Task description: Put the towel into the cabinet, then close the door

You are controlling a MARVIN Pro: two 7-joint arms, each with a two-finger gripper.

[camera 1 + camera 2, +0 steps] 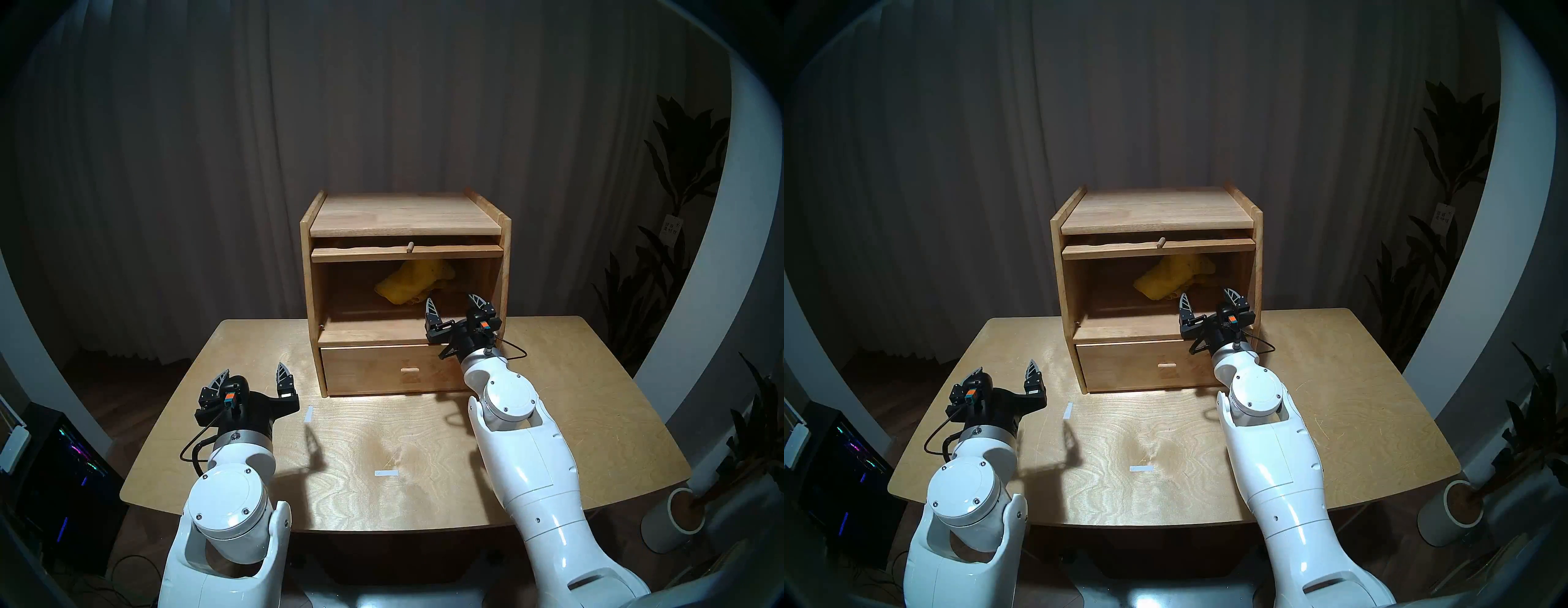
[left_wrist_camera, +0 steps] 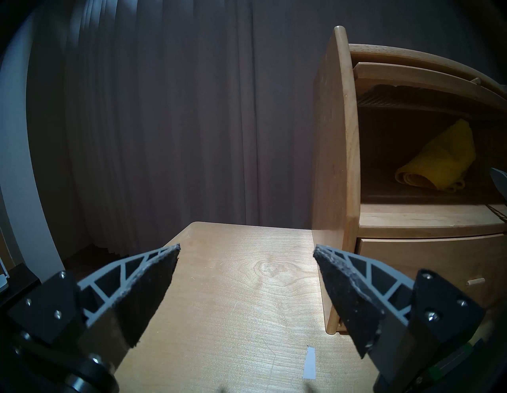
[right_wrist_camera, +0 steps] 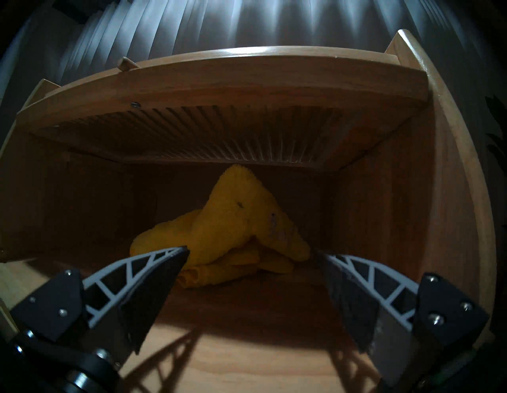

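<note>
The yellow towel lies crumpled at the back of the upper compartment of the light wooden cabinet. It also shows in the right wrist view and the left wrist view. The door is swung up and slid in flat under the cabinet top, its peg knob pointing forward; its ribbed glass shows from below. My right gripper is open and empty at the compartment's mouth, just in front of the towel. My left gripper is open and empty over the table, left of the cabinet.
The cabinet stands at the back of a wooden table. Its lower drawer is shut. Two white tape strips lie on the table. A potted plant stands at the right, a computer case at the left.
</note>
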